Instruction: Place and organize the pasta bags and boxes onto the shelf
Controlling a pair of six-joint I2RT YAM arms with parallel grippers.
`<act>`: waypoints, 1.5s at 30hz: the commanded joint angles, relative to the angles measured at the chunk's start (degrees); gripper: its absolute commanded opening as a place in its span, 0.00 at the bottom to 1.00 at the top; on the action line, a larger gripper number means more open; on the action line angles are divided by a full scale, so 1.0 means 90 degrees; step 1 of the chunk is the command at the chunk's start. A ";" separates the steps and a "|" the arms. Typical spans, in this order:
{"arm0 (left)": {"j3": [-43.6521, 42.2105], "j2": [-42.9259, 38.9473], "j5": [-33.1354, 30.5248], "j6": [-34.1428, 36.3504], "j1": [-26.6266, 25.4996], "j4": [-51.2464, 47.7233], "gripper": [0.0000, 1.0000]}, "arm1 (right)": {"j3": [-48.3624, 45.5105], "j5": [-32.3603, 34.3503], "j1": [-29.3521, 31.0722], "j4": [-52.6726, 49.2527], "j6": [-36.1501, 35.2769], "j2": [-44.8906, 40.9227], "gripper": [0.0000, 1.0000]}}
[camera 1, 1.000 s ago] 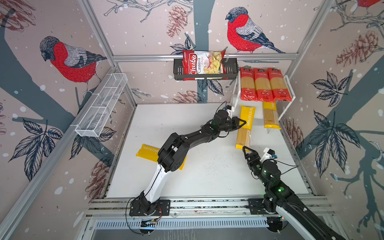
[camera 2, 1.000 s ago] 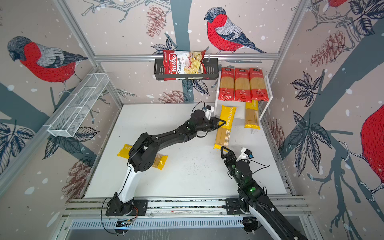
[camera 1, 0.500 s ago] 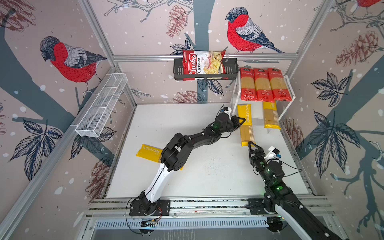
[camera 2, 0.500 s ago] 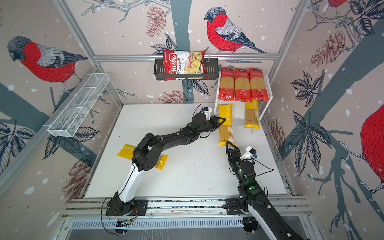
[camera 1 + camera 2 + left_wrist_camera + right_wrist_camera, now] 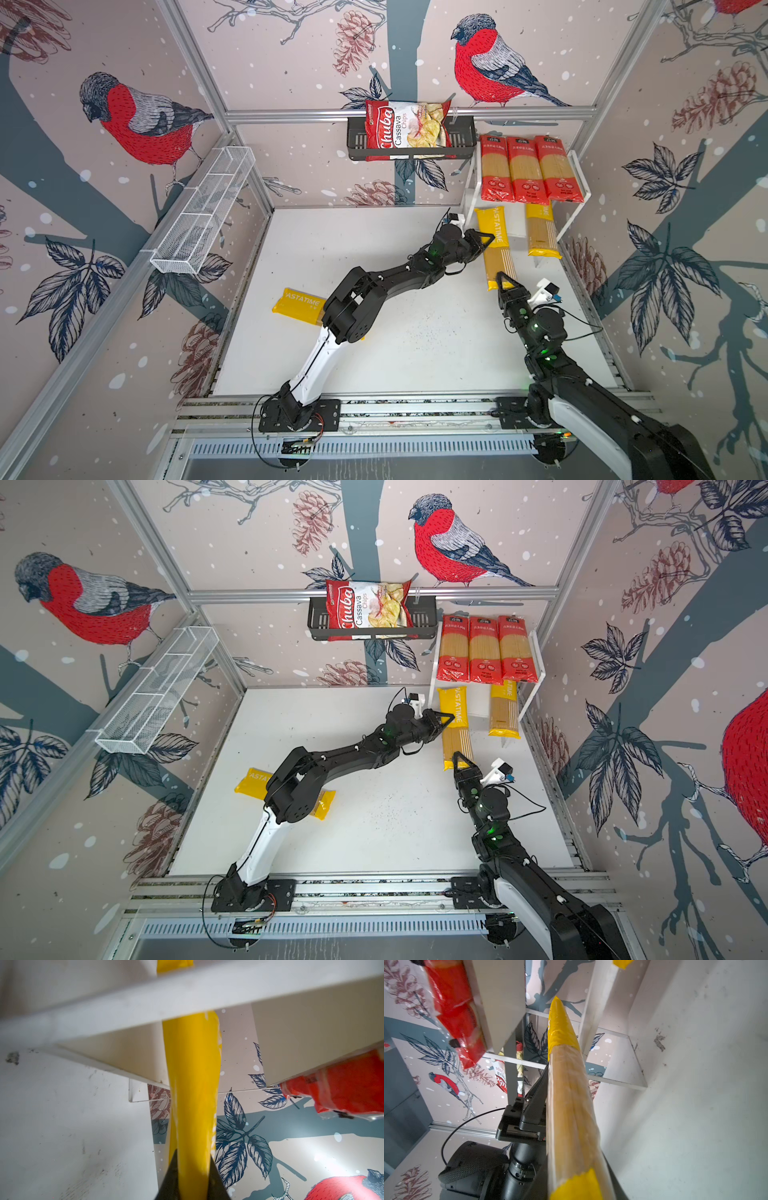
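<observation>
In both top views the shelf [image 5: 517, 226] stands in the table's [image 5: 415, 353] back right corner. Three red packs [image 5: 525, 170] lie side by side on its top board, touching. There are three yellow packs, each with yellow ends marked PASTATIME and a clear middle full of spaghetti. The shelved pack [image 5: 540, 232] lies on the lower board's right side. The loose pack [image 5: 297, 305] lies near the table's left edge, partly under the left arm. The held pack [image 5: 500, 264] has its far end over the lower board's left side and its near end out past the front. The left gripper [image 5: 480, 243] pinches its far half from the side, and the right gripper [image 5: 505, 282] sits on its near end.

The left wrist view shows two black fingers [image 5: 175, 1159] clamped on the held pack's [image 5: 191, 1084] yellow end, beyond a white shelf leg [image 5: 187, 995].

The right wrist view shows the held pack [image 5: 571, 1105] running up from between the right jaws, which are closed on its near yellow end. One red pack's end [image 5: 452, 1012] overhangs the top board.
</observation>
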 commanded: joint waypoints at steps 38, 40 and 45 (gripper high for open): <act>-0.6119 -0.4078 -0.0166 0.1526 0.0247 0.2141 0.55 | 0.2875 -0.1220 -0.2236 0.0791 -0.0324 0.3378 0.17; -0.6282 -0.4166 -0.0179 0.1518 0.0261 0.2165 0.55 | 0.2849 -0.1274 -0.2264 0.0800 -0.0297 0.3435 0.21; -0.6510 -0.4248 -0.0218 0.1504 0.0301 0.2238 0.55 | 0.2777 -0.1339 -0.2268 0.0661 -0.0340 0.3405 0.38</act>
